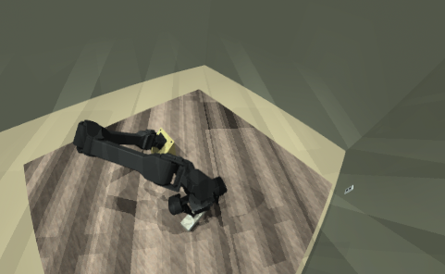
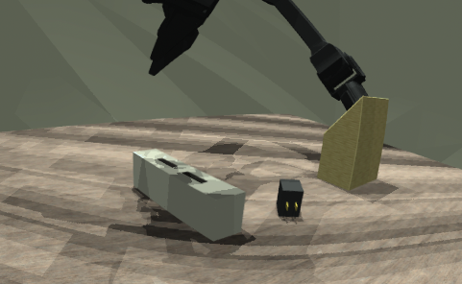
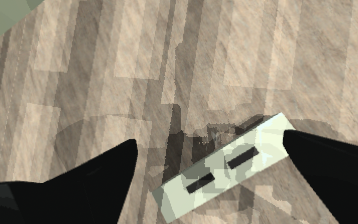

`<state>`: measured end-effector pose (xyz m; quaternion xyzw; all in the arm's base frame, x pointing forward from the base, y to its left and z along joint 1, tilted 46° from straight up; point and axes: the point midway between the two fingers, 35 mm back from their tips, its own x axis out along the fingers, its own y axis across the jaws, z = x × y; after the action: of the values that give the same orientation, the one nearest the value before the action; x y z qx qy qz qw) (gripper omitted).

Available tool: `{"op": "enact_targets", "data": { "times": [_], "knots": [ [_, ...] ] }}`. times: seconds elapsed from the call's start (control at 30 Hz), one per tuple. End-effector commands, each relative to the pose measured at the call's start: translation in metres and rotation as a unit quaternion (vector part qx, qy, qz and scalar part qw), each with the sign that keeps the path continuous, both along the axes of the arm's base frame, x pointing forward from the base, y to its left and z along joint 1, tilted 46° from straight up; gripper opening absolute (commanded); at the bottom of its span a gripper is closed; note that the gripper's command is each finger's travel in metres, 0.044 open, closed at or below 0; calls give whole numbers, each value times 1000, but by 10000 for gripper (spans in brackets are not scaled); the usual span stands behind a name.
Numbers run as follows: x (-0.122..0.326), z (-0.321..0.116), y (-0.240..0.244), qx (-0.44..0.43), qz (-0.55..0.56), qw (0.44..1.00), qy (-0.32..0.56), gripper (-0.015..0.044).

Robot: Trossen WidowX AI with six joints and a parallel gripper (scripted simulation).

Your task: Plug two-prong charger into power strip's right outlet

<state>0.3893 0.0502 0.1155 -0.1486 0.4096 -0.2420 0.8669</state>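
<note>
Grey power strip [image 3: 225, 167] below spread, empty tool [image 3: 210, 150]; charger [image 2: 290, 197] just beside.

The charger [image 2: 290, 198] sits on the table [image 2: 386, 240] between power strip [image 2: 189, 194] and wedge block [image 2: 354, 143].

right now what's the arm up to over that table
The arm's claw is wide open and holds nothing, hanging above the pale power strip, whose two slots face up. The small black charger sits on the table beside the strip, prongs showing, untouched. A tan wedge block stands behind it. Nothing is plugged in yet.
</note>
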Motion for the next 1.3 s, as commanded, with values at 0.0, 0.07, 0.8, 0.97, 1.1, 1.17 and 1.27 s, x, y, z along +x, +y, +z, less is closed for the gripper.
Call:
{"op": "enact_targets", "data": {
  "times": [0.0,0.07,0.8,0.97,1.1,1.17,1.27],
  "knots": [
    [-17,-33,1,-41,39,995,85,440],
    [-26,-47,2,-62,58,989,125,440],
    [-141,-152,-20,-230,252,784,519,440],
    [-154,-157,-26,-240,269,749,555,440],
    [-154,-157,-26,-240,269,749,555,440],
    [-154,-157,-26,-240,269,749,555,440],
    [-154,-159,-28,-241,269,749,555,440]
  ]
}}
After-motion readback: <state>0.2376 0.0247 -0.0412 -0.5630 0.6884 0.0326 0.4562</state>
